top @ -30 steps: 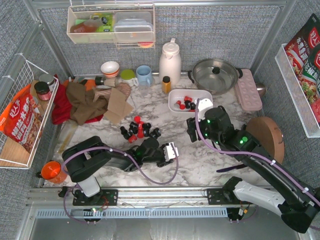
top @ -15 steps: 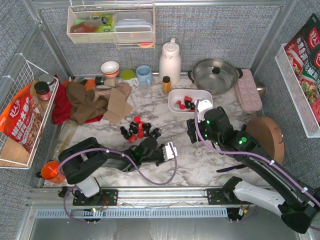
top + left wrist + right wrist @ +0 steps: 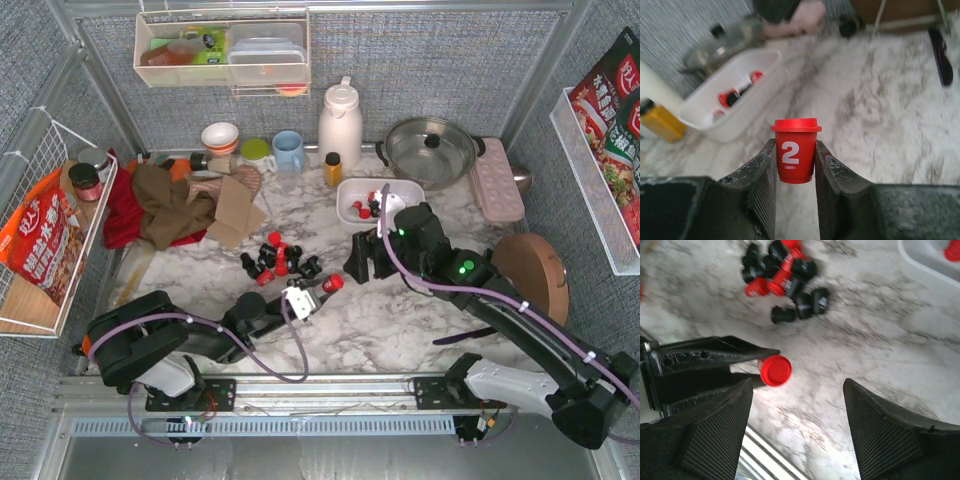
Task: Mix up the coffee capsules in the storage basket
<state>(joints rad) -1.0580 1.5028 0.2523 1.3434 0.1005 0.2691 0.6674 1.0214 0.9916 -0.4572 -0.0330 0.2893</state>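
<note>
Marble table (image 3: pixel 400 320) carries everything. Over its bare middle hangs the right gripper (image 3: pixel 362 262), jaws wide apart and holding nothing. The left gripper (image 3: pixel 325 288) is raised toward the front, fingers clamped on one capsule (image 3: pixel 333 283). Behind the right gripper sits the basket (image 3: pixel 350 186), just before the pot (image 3: pixel 432 150). It holds a few red and black capsules (image 3: pixel 365 207), perhaps five, though it is partly hidden from above. Left of it, well apart, a loose pile (image 3: pixel 278 256) of red and black ones lies on the table. The clamped capsule is red, upright, lid up, marked 2.
</note>
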